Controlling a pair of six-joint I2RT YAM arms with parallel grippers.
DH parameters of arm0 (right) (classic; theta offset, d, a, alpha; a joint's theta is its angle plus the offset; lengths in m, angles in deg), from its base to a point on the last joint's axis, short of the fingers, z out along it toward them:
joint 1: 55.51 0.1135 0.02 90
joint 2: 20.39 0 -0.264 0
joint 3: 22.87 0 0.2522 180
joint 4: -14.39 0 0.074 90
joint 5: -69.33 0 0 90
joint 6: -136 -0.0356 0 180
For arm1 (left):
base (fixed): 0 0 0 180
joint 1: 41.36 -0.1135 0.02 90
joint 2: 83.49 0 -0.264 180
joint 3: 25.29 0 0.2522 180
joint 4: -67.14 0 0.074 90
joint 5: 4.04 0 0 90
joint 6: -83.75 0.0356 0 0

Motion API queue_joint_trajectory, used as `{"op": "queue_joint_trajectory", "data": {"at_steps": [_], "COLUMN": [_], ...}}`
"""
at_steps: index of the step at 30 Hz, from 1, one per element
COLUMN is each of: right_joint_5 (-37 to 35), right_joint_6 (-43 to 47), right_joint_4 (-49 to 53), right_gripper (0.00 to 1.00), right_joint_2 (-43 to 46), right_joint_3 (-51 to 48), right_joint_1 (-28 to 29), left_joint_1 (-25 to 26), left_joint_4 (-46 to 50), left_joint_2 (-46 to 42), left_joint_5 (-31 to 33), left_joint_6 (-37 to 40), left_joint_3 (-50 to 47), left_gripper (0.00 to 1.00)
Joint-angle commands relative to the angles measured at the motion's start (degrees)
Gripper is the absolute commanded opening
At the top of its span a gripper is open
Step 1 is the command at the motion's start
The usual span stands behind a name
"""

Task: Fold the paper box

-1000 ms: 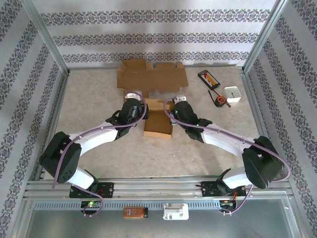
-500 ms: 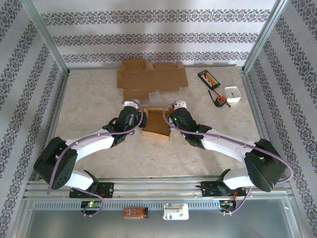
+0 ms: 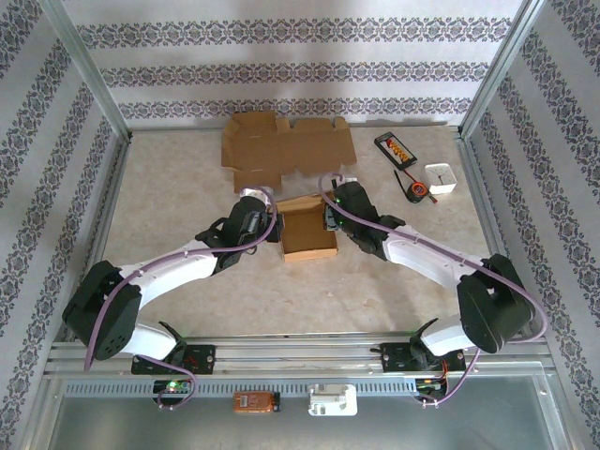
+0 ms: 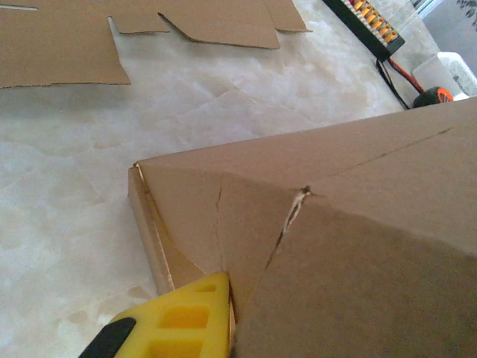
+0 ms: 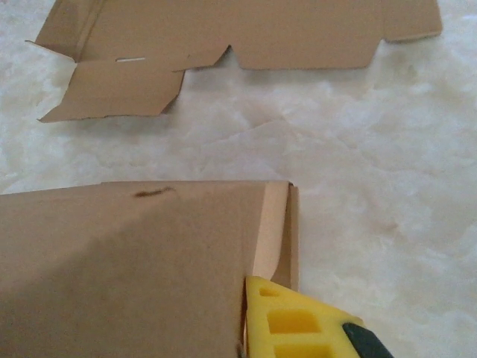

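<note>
Small brown cardboard box (image 3: pixel 307 234) sits mid-bench (image 3: pixel 169 206), partly formed, between both arms. Left gripper (image 3: pixel 274 232) at box's left wall, right gripper (image 3: pixel 329 218) at right wall. One yellow fingertip (image 4: pixel 186 317) against cardboard, its partner hidden, likewise on right; cannot tell whether jaws pinch. Best approach: press both walls evenly, keep corners square, spare split crease (image 4: pixel 294 209).

- The paper box (image 3: pixel 309 234) sat mid-table (image 3: pixel 169 197), between the two grippers.
- The left gripper (image 3: pixel 273 231) touched the box's left wall, and the right gripper (image 3: pixel 328 217) touched its right wall.
- A flat cardboard sheet (image 3: pixel 286 148) lay behind the box by the far edge, apart from it.
- At far right lay a slim case (image 3: pixel 395 148). Nearer than it lay a small round gadget (image 3: pixel 416 193), with a small tub (image 3: pixel 440 178) to the gadget's right.
</note>
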Motion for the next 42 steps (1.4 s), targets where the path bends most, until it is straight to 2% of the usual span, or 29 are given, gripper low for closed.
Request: {"op": "queue_joint_trajectory", "data": {"at_steps": [1, 11, 18, 21, 26, 32, 37, 40, 42], "right_joint_5": [6.2, 1.47, 1.05, 2.17, 4.5, 8.75, 14.24, 14.07, 11.51], "right_joint_6": [-2.52, 2.56, 2.41, 1.86, -0.13, -1.79, -1.57, -2.19, -3.84], "right_joint_4": [1.67, 2.82, 1.78, 1.6, 1.98, 3.7, 7.62, 9.55, 9.58], "right_gripper": [0.12, 0.12, 0.2, 0.27, 0.38, 0.58, 0.67, 0.72, 0.76], "right_joint_2": [-1.55, -1.88, 0.44, 1.75, 5.89, 14.63, 25.05, 32.01, 34.84], "right_joint_3": [2.19, -0.94, -5.21, -6.56, -9.31, -13.93, -14.36, -12.24, -10.22], "right_joint_1": [-0.49, 0.52, 1.73, 2.34, 2.69, 2.77, 2.74, 2.34, 1.29], "left_joint_1": [1.27, 1.28, 1.28, 1.37, 2.28, 4.1, 7.25, 8.75, 8.84], "left_joint_4": [4.39, 2.94, 4.55, 4.59, 5.18, 8.64, 12.68, 16.12, 17.02], "left_joint_2": [-0.82, 0.33, -1.65, -3.25, -6.74, -12.49, -19.86, -25.77, -29.05], "left_joint_5": [0.01, 1.24, 0.37, 0.45, 1.05, 1.26, 2.35, 6.24, 9.33], "left_joint_6": [1.59, 0.73, 0.42, -0.61, -2.18, -4.01, -4.23, -3.54, -3.53], "left_joint_3": [1.8, -0.59, -3.3, -4.82, -6.85, -8.35, -7.74, -5.41, -3.52], "left_gripper": [0.1, 0.12, 0.19, 0.23, 0.4, 0.52, 0.53, 0.53, 0.54]}}
